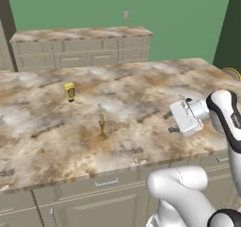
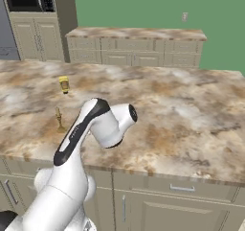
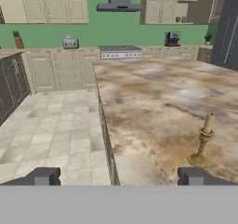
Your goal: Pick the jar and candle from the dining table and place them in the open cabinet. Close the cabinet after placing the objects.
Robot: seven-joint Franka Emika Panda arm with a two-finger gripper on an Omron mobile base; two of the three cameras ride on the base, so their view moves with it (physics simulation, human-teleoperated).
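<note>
The candle [image 1: 101, 127] stands upright on the marbled dining table [image 1: 141, 94], near its front edge, with a small yellow container [image 1: 69, 92] farther back and well apart from it. The gripper [image 3: 118, 176], jaws spread wide and holding nothing, hangs over the table's edge, the candle well away from its fingertips.

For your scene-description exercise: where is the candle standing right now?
The candle stands upright on the dining table, near its front edge, left of the open tool, with the small yellow container behind it.
</note>
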